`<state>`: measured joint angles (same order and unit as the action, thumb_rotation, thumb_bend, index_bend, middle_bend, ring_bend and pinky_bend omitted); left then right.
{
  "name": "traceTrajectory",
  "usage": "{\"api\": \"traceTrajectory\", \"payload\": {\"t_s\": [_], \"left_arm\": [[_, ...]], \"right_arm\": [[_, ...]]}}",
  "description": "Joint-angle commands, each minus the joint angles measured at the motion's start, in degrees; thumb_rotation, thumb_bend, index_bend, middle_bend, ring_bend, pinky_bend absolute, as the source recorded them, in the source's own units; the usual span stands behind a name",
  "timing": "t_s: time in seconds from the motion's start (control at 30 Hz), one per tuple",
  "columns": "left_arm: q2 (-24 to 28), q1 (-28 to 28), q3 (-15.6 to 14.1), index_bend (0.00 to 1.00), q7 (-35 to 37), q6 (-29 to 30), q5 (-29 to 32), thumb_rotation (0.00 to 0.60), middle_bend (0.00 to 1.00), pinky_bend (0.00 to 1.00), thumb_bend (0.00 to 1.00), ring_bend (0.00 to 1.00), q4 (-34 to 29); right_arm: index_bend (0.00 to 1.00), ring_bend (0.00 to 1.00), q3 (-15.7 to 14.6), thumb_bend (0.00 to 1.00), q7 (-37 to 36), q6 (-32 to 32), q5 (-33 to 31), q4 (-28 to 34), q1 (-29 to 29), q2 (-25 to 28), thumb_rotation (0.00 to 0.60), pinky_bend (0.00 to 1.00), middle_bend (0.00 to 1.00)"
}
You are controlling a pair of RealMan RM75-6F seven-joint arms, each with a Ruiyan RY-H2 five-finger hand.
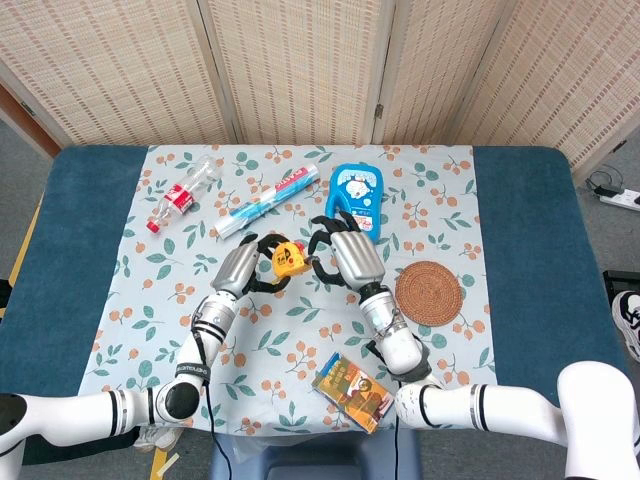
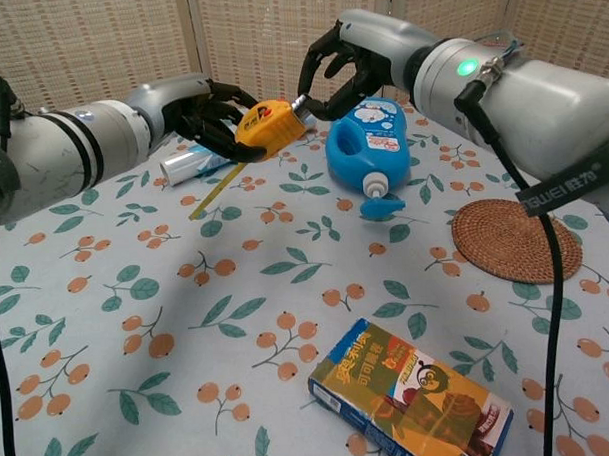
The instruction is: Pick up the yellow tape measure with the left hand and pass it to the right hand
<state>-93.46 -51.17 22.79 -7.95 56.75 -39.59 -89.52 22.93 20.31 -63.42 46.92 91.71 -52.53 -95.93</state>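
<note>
Your left robot hand (image 2: 205,109) grips the yellow plastic tape measure (image 2: 265,126) above the bench, left of the blue bottle (image 2: 370,146); your right robot hand (image 2: 341,79), fingers closing on the metal tab, meets its right end.

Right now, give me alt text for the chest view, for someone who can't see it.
Above a floral tablecloth, the left hand holds a yellow tape measure while the right hand curls its fingers at its far end. Behind lies a blue bottle; a snack box lies in front.
</note>
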Motion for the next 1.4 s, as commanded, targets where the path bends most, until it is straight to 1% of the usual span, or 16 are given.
{"api": "traceTrajectory", "payload": {"t_s": [0.03, 0.27, 0.5, 0.67, 0.87, 1.1, 1.2, 1.4], "left_arm": [[-0.1, 0.0, 0.0, 0.52, 0.0, -0.1, 0.0, 0.6, 0.51, 0.09, 0.39, 0.38, 0.2], [-0.2, 0.0, 0.0, 0.52, 0.2, -0.3, 0.1, 0.6, 0.51, 0.09, 0.39, 0.38, 1.2], [0.0, 0.8, -0.9, 0.52, 0.8, -1.0, -0.6, 0.6, 0.51, 0.1, 0.39, 0.38, 2.7], [0.8, 1.9, -2.0, 0.53, 1.8, -2.1, -1.7, 0.6, 0.51, 0.11, 0.39, 0.39, 4.2], [1.9, 3.5, -3.5, 0.53, 3.6, -3.8, -3.4, 0.6, 0.51, 0.11, 0.39, 0.39, 6.7], [2.8, 5.1, -4.9, 0.53, 5.5, -5.3, -5.7, 0.6, 0.51, 0.1, 0.39, 0.39, 10.0], [3.5, 5.7, -5.5, 0.53, 6.1, -6.3, -6.4, 0.6, 0.52, 0.1, 0.39, 0.39, 11.2], [4.0, 6.7, -5.9, 0.53, 7.7, -7.8, -7.1, 0.6, 0.52, 0.1, 0.39, 0.39, 13.1]], "right_arm": [[0.59, 0.21, 0.1, 0.49, 0.1, 0.0, -0.2, 0.0, 0.0, -0.1, 0.6, 0.0, 0.24], [0.65, 0.25, 0.0, 0.49, -0.1, -0.2, 0.1, 0.4, 0.3, 0.4, 0.6, 0.0, 0.29], [0.67, 0.26, -0.1, 0.49, -1.2, -0.1, 0.6, 2.0, 1.5, 2.5, 0.6, 0.0, 0.3], [0.67, 0.27, -0.3, 0.49, -2.5, -0.6, 1.9, 4.8, 3.2, 5.5, 0.6, 0.0, 0.3], [0.68, 0.27, 0.1, 0.49, -5.2, -1.7, 3.2, 9.2, 6.5, 11.1, 0.6, 0.0, 0.31], [0.68, 0.27, 0.4, 0.49, -9.4, -2.8, 4.9, 14.5, 11.2, 18.9, 0.6, 0.0, 0.32], [0.68, 0.27, 0.5, 0.49, -12.1, -3.0, 5.9, 17.0, 13.8, 23.1, 0.6, 0.0, 0.32], [0.68, 0.27, 0.9, 0.49, -18.0, -3.1, 7.3, 19.9, 18.6, 30.5, 0.6, 0.0, 0.32]]}}
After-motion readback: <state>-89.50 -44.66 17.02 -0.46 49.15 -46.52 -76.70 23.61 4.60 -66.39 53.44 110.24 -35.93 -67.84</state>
